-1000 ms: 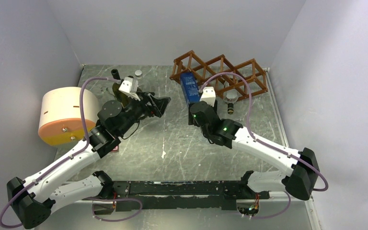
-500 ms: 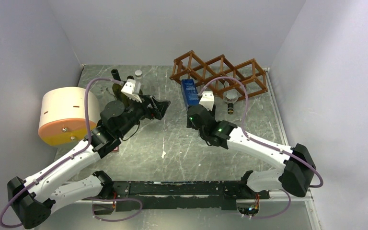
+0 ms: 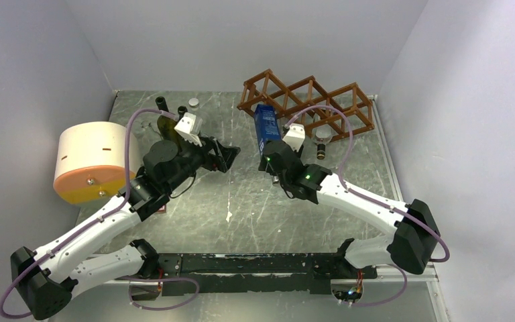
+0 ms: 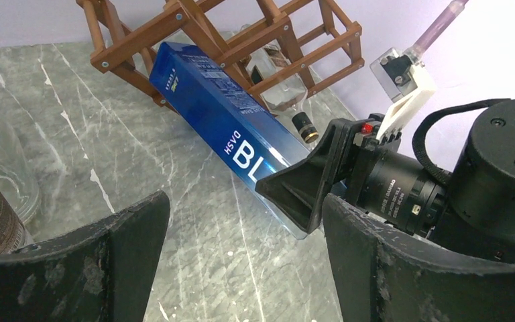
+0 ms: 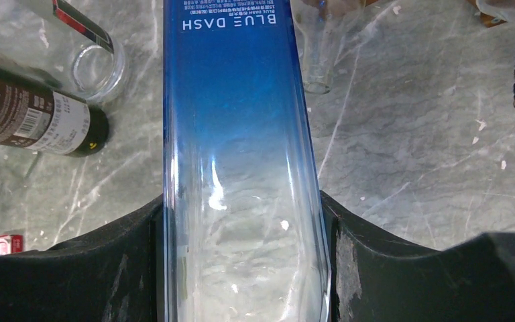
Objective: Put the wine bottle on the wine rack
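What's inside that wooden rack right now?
A clear bottle lies among the lower slats of the rack, its dark cap poking out. The blue bottle points its far end at the left opening; slats hide how far in it sits.

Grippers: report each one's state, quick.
Left gripper: open, holding nothing.
Right gripper: shut on the blue wine bottle.

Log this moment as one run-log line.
stage: not yet racked | right jaws: shut on blue bottle | bottle: tilted, far end at wine rack left cell | left jaws: open, empty
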Robot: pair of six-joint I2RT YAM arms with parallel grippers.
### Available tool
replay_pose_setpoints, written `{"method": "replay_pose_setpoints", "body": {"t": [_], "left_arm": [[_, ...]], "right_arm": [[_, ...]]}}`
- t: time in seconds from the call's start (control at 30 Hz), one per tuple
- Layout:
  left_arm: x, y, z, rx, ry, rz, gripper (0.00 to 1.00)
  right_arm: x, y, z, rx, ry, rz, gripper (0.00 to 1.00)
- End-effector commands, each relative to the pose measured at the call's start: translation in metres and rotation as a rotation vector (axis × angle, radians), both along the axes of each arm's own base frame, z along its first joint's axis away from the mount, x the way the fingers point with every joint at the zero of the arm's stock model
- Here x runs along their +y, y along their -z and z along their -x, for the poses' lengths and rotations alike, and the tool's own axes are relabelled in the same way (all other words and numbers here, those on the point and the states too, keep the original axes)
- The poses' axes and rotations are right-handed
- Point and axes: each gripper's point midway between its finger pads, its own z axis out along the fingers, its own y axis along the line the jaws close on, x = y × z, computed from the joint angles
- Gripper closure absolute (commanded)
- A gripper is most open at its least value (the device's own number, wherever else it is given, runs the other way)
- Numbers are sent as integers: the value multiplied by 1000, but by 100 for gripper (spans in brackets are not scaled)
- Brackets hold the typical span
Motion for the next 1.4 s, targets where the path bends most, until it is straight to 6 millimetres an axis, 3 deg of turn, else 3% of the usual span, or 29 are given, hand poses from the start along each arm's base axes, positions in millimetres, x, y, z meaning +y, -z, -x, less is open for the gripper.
{"method": "replay_pose_setpoints", "body": {"t": [0.0,0.17,0.4,0.63,0.97,1.1,1.37], "left_arm": [[-4,-16,5,-21,41,10,13],[-4,-16,6,-17,46,13,13],[-3,-13,6,-8,36,9,13],[-1,-12,5,-6,26,6,13],[3,-9,5,-1,13,-5,13],[3,-8,5,1,11,-8,13],[7,-10,6,-3,2,-10,13]], "right_arm": [[2,-84,-32,-225,156,-268,100],[3,-93,-35,-245,176,-338,100],[21,-103,-38,-249,143,-472,100],[18,-104,-46,-267,245,-586,100],[32,-88,-61,-260,280,-639,100],[34,-92,-70,-307,277,-633,100],[26,-79,-94,-349,314,-580,100]]}}
